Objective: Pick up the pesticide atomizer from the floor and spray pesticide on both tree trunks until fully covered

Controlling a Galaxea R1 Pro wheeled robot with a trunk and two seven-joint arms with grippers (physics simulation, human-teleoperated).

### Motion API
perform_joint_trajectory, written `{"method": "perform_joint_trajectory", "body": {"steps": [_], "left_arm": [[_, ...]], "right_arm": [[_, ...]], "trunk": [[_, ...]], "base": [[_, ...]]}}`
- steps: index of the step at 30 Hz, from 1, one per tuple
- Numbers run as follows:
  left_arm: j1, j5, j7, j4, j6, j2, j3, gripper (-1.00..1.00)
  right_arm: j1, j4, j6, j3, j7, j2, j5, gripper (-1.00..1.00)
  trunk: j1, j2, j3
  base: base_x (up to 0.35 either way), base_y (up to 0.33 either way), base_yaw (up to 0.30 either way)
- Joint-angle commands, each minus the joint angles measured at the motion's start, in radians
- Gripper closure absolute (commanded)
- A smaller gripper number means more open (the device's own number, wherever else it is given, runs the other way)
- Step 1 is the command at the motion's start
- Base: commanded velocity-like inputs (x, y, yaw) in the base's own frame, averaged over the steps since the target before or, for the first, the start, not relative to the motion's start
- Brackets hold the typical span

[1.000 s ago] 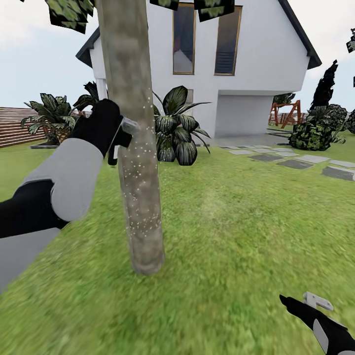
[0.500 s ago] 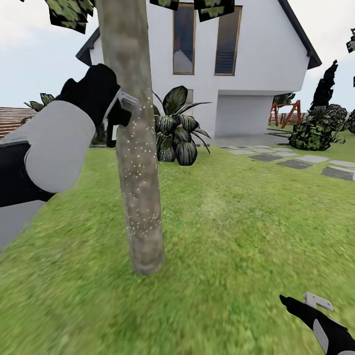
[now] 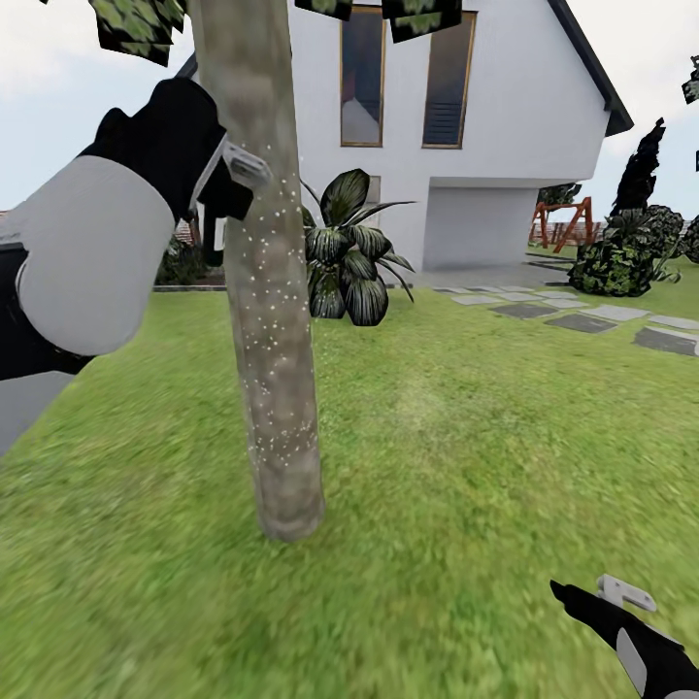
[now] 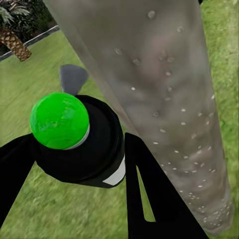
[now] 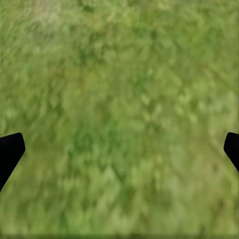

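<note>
Spraying first trunk: left gripper (image 3: pixel 228 180) clamped on pesticide atomizer (image 4: pixel 79 142), held high, just beside tree trunk (image 3: pixel 267 291), likely to extend white droplet speckling upward. Right gripper (image 3: pixel 607 597) idles low over lawn (image 5: pixel 119 119), fingers spread wide, empty.

The left arm is raised high toward ten o'clock, its white forearm and black wrist angled up and forward. The left gripper (image 3: pixel 231 184) is closed around the atomizer (image 4: pixel 82 142), a black finger (image 4: pixel 149 194) pressing on either side of the bottle, with the green cap pointing back toward the wrist. The right arm hangs low at five o'clock, and the right gripper (image 3: pixel 582 599) points toward ten o'clock over the grass, its fingertips (image 5: pixel 10 152) spread wide apart with nothing between them.
</note>
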Motion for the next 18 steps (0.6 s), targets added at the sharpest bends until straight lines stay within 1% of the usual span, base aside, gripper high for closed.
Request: {"method": "perform_joint_trajectory", "body": {"steps": [1, 2, 4, 5, 7, 9, 10, 11, 15, 16, 18], "left_arm": [[-0.001, -0.001, 0.000, 0.001, 0.000, 0.001, 0.000, 1.00], [-0.001, -0.001, 0.000, 0.005, 0.000, 0.003, 0.000, 1.00], [-0.001, 0.000, 0.000, 0.084, -0.001, 0.028, 0.001, 1.00], [-0.001, 0.000, 0.000, 0.122, -0.001, 0.054, 0.001, 1.00], [-0.001, 0.000, 0.000, 0.135, -0.002, 0.090, 0.001, 1.00], [0.000, 0.001, 0.000, 0.150, -0.003, 0.144, 0.000, 1.00], [0.000, 0.002, 0.000, 0.185, -0.004, 0.174, 0.001, 1.00], [0.000, 0.004, 0.000, 0.215, -0.006, 0.193, 0.001, 1.00], [0.006, 0.005, -0.001, 0.243, -0.012, 0.237, 0.001, 1.00], [0.012, 0.006, -0.001, 0.246, -0.014, 0.244, 0.001, 1.00], [0.051, 0.009, -0.002, 0.247, -0.019, 0.249, 0.001, 1.00]], "right_arm": [[0.000, 0.000, 0.000, 0.000, 0.000, 0.000, 0.000, -1.00], [0.000, 0.000, 0.000, 0.000, 0.000, 0.000, 0.000, -1.00], [0.000, 0.000, 0.000, 0.000, 0.000, 0.000, 0.000, -1.00], [0.000, 0.000, 0.000, 0.000, 0.000, 0.000, 0.000, -1.00], [0.000, 0.000, 0.000, 0.000, 0.000, 0.000, 0.000, -1.00], [0.000, 0.000, 0.000, 0.000, 0.000, 0.000, 0.000, -1.00], [0.000, 0.000, 0.000, 0.000, 0.000, 0.000, 0.000, -1.00], [0.000, 0.000, 0.000, 0.000, 0.000, 0.000, 0.000, -1.00], [0.000, 0.000, 0.000, 0.000, -0.001, 0.000, 0.000, -1.00], [0.000, 0.000, 0.000, 0.000, -0.001, 0.000, 0.000, -1.00], [0.000, 0.000, 0.000, 0.000, -0.001, 0.000, 0.000, -1.00]], "trunk": [[0.000, 0.000, 0.000], [0.000, 0.000, 0.000], [0.000, 0.000, 0.000], [0.000, 0.000, 0.000], [0.000, 0.000, 0.000], [0.000, 0.000, 0.000], [0.000, 0.000, 0.000], [0.000, 0.000, 0.000], [0.000, 0.000, 0.000], [0.000, 0.000, 0.000], [0.000, 0.000, 0.000]], "base": [[0.000, 0.000, 0.000], [0.000, 0.000, 0.000], [0.000, 0.000, 0.000], [0.000, 0.000, 0.000], [0.000, 0.000, 0.000], [0.000, 0.000, 0.000], [0.000, 0.000, 0.000], [0.000, 0.000, 0.000], [0.000, 0.000, 0.000], [0.000, 0.000, 0.000], [0.000, 0.000, 0.000]]}}
